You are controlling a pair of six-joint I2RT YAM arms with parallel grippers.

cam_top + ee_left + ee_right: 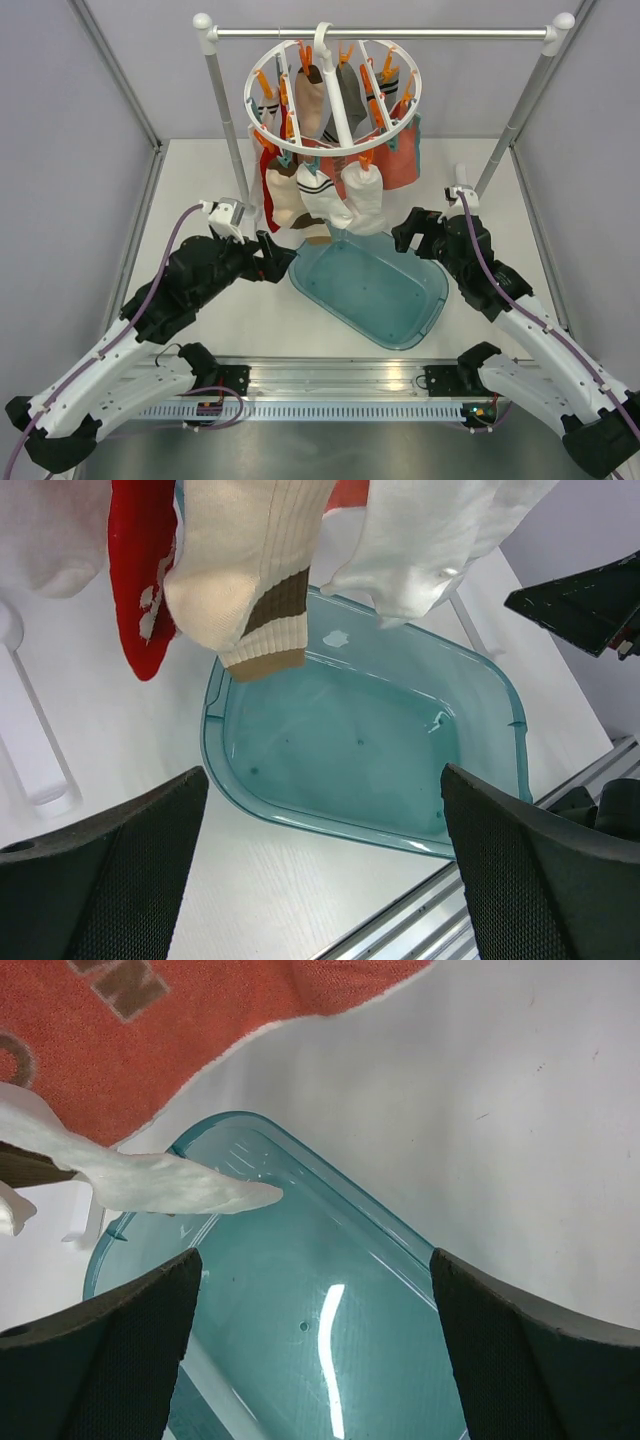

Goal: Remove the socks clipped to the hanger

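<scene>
The hanger (252,104), a white ring with orange and teal clips, hangs by its hook from a rail. Several socks are clipped to it: a white one with dark stripes (318,192), a plain white one (366,196), a beige one (284,196) and a red one (268,172). My left gripper (290,258) is open just left of and below their toes. In the left wrist view the beige sock (250,560), red sock (140,570) and white sock (440,540) dangle ahead of my left gripper (325,775). My right gripper (400,232) is open on the right, apart from the socks. In the right wrist view a white sock toe (170,1182) hangs ahead of my right gripper (315,1255).
A teal plastic tub (372,292) sits on the table under the socks, between both arms; its floor (350,740) holds nothing. A coral cloth (402,160) hangs behind the socks. The metal rail (400,33) rests on silver posts (228,130). Grey walls enclose the table.
</scene>
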